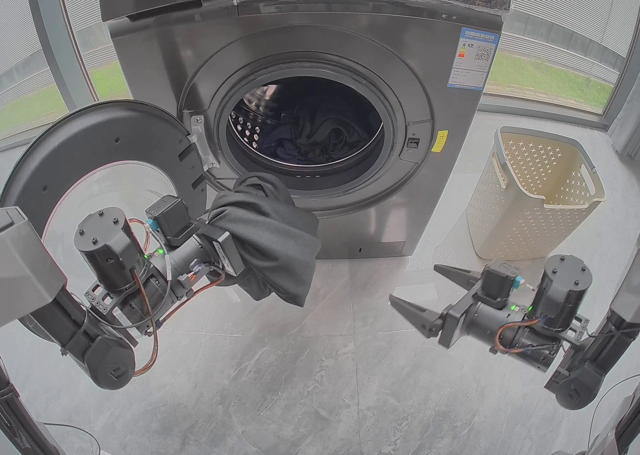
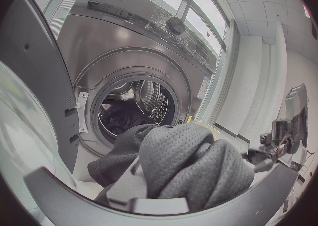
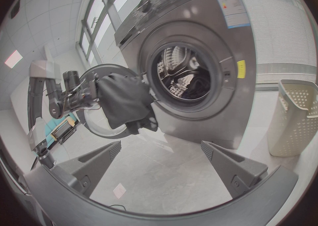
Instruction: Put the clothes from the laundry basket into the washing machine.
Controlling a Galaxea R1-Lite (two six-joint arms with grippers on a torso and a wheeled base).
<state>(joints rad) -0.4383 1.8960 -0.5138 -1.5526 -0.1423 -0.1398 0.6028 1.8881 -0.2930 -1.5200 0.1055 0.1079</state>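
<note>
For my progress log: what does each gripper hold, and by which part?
The left gripper holds a dark garment by a bunched fold; the right gripper is open, empty.

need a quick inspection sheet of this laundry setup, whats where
surface: grey tiled floor
job's things: dark garment held before the open washing machine; dark clothes in drum; laundry basket upright beside machine, no clothes seen inside
clutter: small pale square on floor
tools: left tool shut on garment; right tool open, empty
cables: orange leads looped at both wrists
surroundings: open door swung to robot's left; windows behind
</note>
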